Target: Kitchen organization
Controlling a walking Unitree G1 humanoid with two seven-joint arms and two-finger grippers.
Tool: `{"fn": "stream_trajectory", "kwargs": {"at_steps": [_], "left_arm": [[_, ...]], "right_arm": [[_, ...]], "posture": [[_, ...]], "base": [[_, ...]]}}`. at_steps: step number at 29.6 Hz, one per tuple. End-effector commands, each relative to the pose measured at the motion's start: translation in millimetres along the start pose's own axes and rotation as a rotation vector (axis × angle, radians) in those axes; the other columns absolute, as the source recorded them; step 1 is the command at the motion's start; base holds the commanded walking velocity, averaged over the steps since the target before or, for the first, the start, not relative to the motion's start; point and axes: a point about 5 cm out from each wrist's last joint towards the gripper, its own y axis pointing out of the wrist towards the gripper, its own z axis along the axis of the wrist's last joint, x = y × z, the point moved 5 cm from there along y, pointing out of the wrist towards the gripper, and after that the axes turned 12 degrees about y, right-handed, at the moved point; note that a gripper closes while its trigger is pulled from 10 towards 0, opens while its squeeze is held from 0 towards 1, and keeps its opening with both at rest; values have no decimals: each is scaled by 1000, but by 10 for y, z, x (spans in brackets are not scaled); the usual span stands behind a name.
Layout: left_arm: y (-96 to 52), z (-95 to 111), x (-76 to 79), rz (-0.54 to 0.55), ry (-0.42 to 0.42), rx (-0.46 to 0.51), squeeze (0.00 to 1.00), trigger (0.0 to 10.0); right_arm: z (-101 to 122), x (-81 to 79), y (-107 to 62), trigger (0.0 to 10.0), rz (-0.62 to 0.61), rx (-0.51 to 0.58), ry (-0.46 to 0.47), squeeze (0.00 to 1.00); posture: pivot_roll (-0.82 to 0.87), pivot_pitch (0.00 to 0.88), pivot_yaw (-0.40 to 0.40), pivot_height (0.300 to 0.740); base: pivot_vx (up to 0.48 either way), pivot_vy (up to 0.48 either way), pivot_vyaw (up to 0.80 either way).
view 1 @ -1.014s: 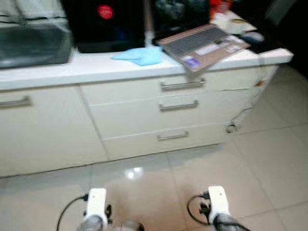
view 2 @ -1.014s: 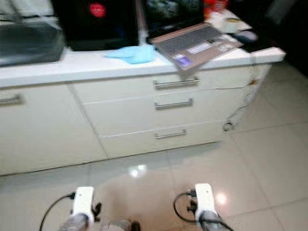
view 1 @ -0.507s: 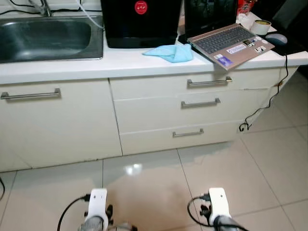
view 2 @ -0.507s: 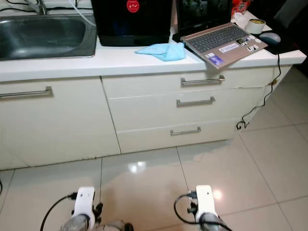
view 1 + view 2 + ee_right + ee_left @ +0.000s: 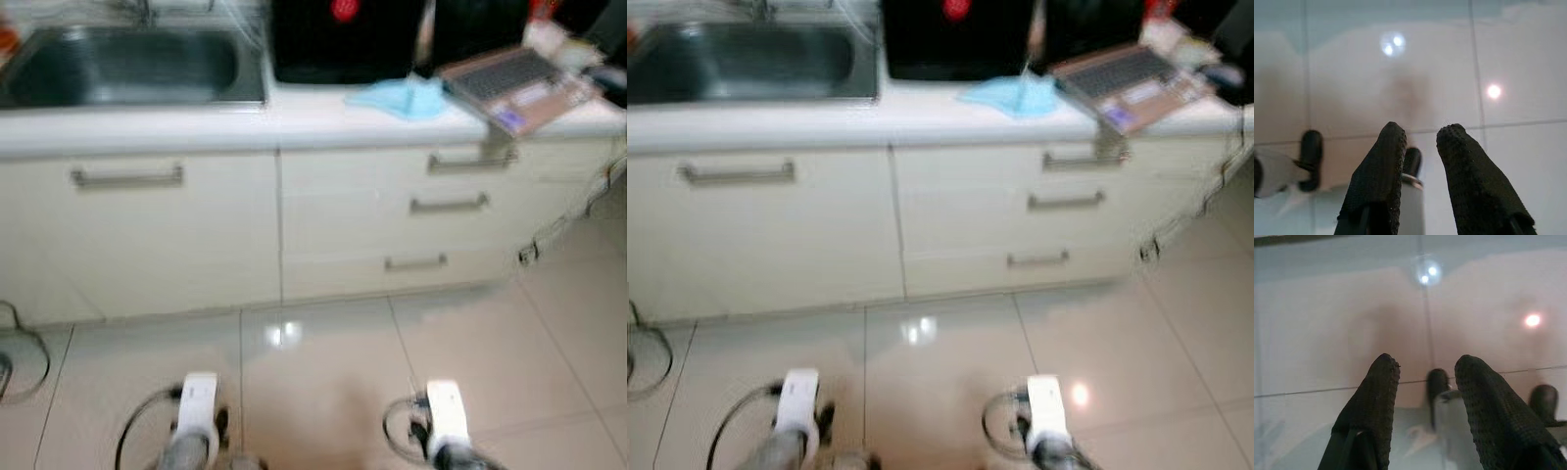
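A white counter [image 5: 294, 122] runs across the back of the blurred head views. On it lie a light blue cloth [image 5: 400, 96] and an open laptop [image 5: 514, 78], with a black appliance [image 5: 343, 39] behind them. A steel sink [image 5: 127, 64] is set in at the left. Both arms hang low over the tiled floor, the left arm [image 5: 199, 406] and the right arm [image 5: 446, 416]. My left gripper [image 5: 1425, 367] is open and holds nothing. My right gripper [image 5: 1422, 129] has a narrower gap between its fingers and is also empty.
Three drawers with metal handles [image 5: 449, 204] sit under the laptop, and a cabinet door with a bar handle [image 5: 127, 176] sits under the sink. A dark cable [image 5: 20, 352] loops on the floor at the left. Another cable [image 5: 549, 235] hangs by the counter's right end.
The whole picture has slid to the right and blurred, so the camera has turned left; the sink is more in view. Both arms still hang as before.
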Motion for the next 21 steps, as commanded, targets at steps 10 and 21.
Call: {"fn": "stream_trajectory", "kwargs": {"at_steps": [10,21], "left_arm": [[-7,-37,88,-19,-10,-15,0,10000],[-7,-39,85,-17,-11,-15,0,10000]], "right_arm": [[-47,108,-21,10000,-26,-18,-3,0],[-48,111,-21,10000,-30,-15,15,0]], "posture": [[106,97,-27,740],[106,99,-25,740]], "base": [[0,261,0],[0,261,401]]}}
